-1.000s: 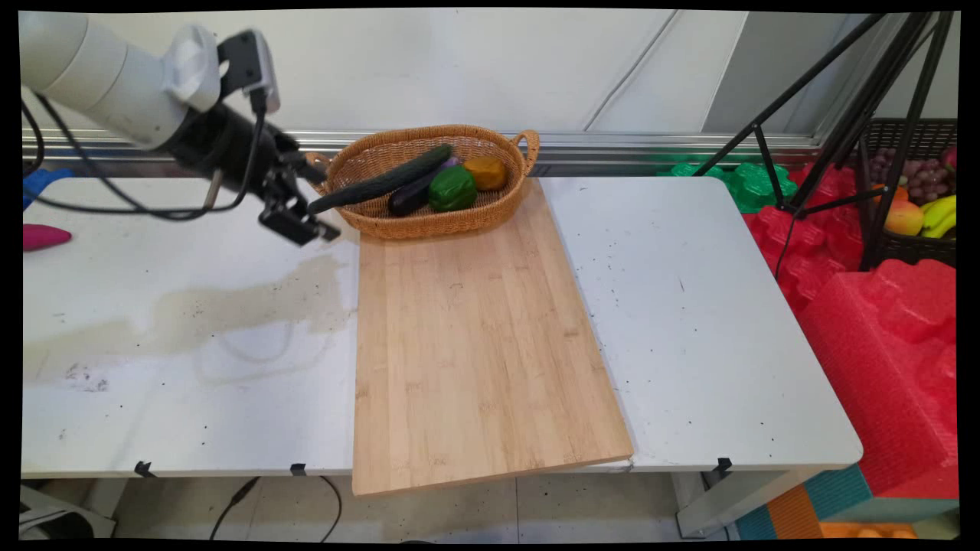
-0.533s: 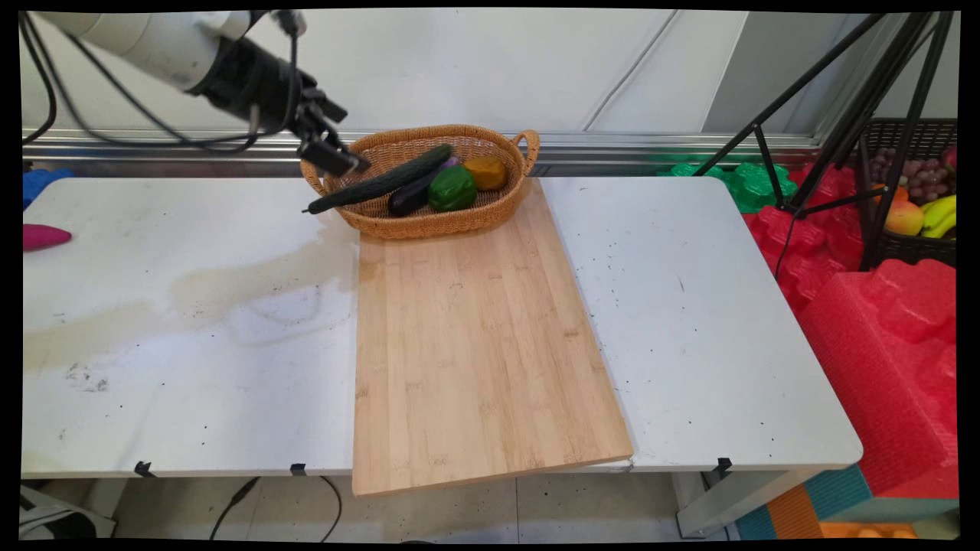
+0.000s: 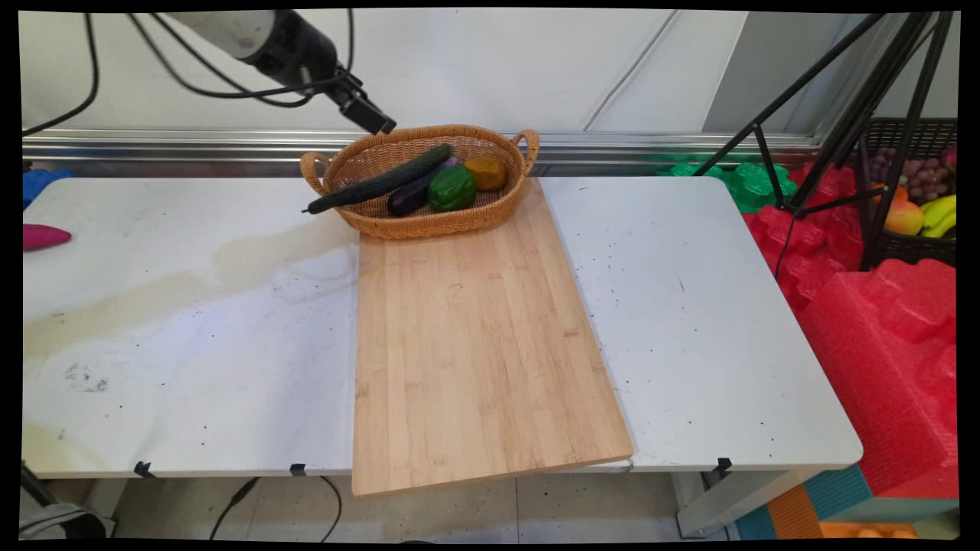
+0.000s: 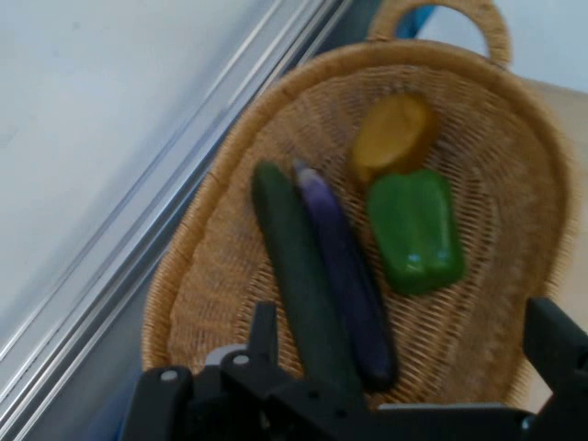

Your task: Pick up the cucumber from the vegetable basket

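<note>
My black gripper hangs in the air just above the back left rim of a wicker basket. In the hand view the gripper is open, with nothing between its fingers, and it looks down into the basket. Inside lie a long dark green cucumber, a purple eggplant, a green bell pepper and a yellow-orange pepper. The cucumber's tip sticks out over the basket's left rim.
A large wooden cutting board lies in front of the basket on the white table. A pink object rests at the table's left edge. A black tripod, red foam and a crate of fruit stand to the right.
The gripper has risen from beside the basket's left handle and moved right, to a spot above the basket's back left rim. The things in the basket have not moved.
</note>
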{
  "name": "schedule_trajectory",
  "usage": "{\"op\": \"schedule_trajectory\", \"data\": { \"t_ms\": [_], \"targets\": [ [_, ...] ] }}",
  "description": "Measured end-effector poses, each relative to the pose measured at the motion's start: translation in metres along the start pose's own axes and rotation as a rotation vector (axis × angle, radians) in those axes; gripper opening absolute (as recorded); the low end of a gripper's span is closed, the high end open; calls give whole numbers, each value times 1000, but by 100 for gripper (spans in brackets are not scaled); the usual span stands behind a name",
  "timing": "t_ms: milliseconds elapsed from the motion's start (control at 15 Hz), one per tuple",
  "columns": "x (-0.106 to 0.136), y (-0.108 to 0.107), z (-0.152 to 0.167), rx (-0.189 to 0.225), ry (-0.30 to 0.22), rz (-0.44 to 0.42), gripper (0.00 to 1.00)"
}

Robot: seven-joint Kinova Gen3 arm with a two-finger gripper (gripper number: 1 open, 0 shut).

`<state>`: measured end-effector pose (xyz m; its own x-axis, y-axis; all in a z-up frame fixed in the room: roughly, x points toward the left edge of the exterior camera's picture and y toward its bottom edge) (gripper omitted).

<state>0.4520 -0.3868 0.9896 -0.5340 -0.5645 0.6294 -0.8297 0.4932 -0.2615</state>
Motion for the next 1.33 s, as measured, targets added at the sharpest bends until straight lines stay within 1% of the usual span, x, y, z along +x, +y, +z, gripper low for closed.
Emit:
{"op": "schedule_trajectory", "data": {
  "t_ms": [200, 400, 600, 1067, 1333],
  "targets": [
    [10, -12, 27, 25, -29, -51, 100],
    [14, -24, 60, 41, -75, -108, 100],
    [13, -34, 94, 50, -131, -157, 100],
    [5, -42, 151, 37, -236, -222, 100],
    [0, -43, 173, 26, -271, -266, 100]
  ]
}}
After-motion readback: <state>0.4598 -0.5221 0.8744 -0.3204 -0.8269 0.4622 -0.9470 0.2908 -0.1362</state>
